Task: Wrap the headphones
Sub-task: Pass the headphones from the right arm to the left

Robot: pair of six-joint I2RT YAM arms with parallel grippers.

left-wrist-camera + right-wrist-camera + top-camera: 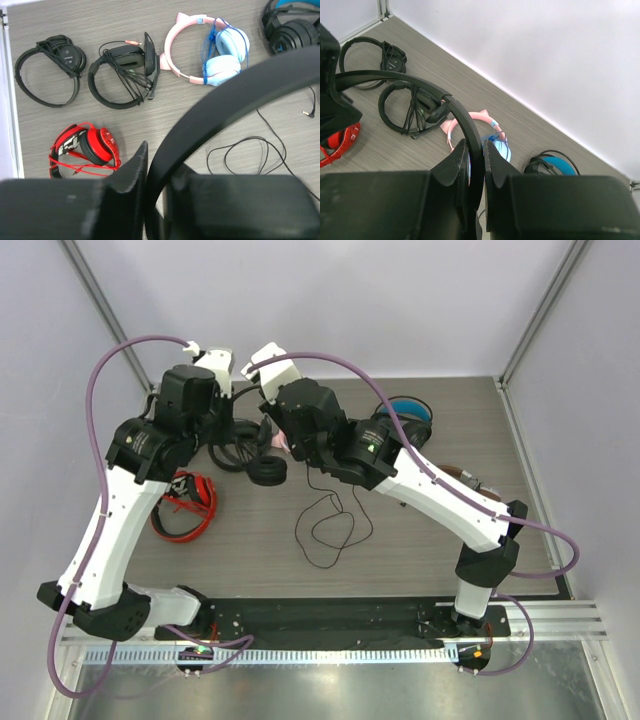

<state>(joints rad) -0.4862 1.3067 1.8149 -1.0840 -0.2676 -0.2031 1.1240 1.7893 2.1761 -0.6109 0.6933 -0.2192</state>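
**headband pinned at both ends, cable loose on the counter**

a grey wood-grain counter [420,550] boxed in by pale walls, with spare pairs parked along the back and the left. the headphones [267,472] hang above mid-counter between the two arms. the thin headband runs roughly left to right, and one round earcup dangles below it.

the left gripper [155,160] has its jaws drawn in on the band near one end. the right gripper [476,147] is clamped on the band further along.

the cable [330,525] drops from the headset and lies in slack loops on the near side of both grippers, under the right forearm, its plug [310,112] out to the right.

so the next move likely turns on that offset. the loose cable sits toward the robot and closer to the right arm, and one gripper must let go to fetch it.

bare counter surrounds the loops. the red headphones [185,505] crowd the left, and the pink-and-blue pair [210,50] sits behind.
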